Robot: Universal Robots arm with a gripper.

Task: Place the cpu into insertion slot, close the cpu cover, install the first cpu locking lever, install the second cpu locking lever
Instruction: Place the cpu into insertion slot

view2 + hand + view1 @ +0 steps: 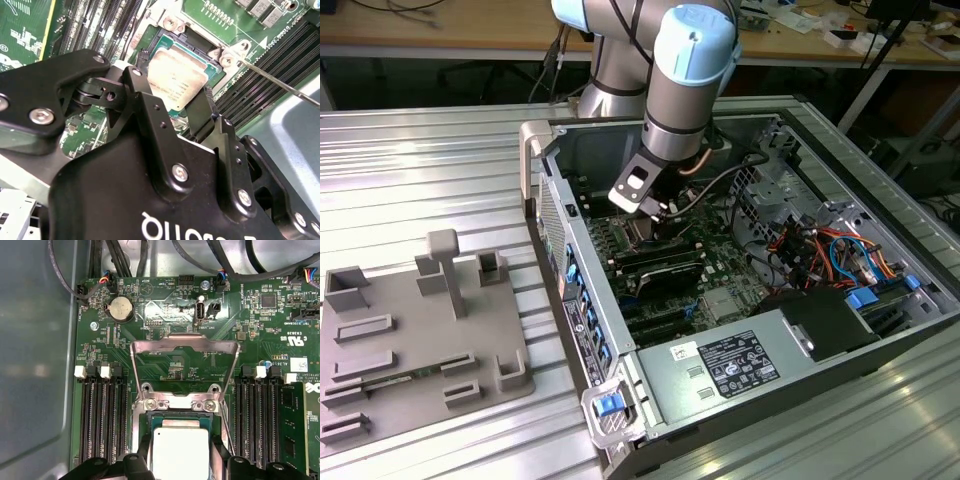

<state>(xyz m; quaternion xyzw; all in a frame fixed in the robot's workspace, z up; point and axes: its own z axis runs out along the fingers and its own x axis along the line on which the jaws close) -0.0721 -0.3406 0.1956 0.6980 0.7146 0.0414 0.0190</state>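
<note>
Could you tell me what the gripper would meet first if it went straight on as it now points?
Probably the chip, directly ahead of the gripper at the open socket; whether they already touch is unclear.

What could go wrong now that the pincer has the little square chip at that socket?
The black pincer grips the silvery-tan square chip by its edges at the metal-rimmed square socket; released slightly crooked, it might sit askew. The hinged silvery frame cover stands open close by; dropping early, it could press on a badly seated chip.
</note>
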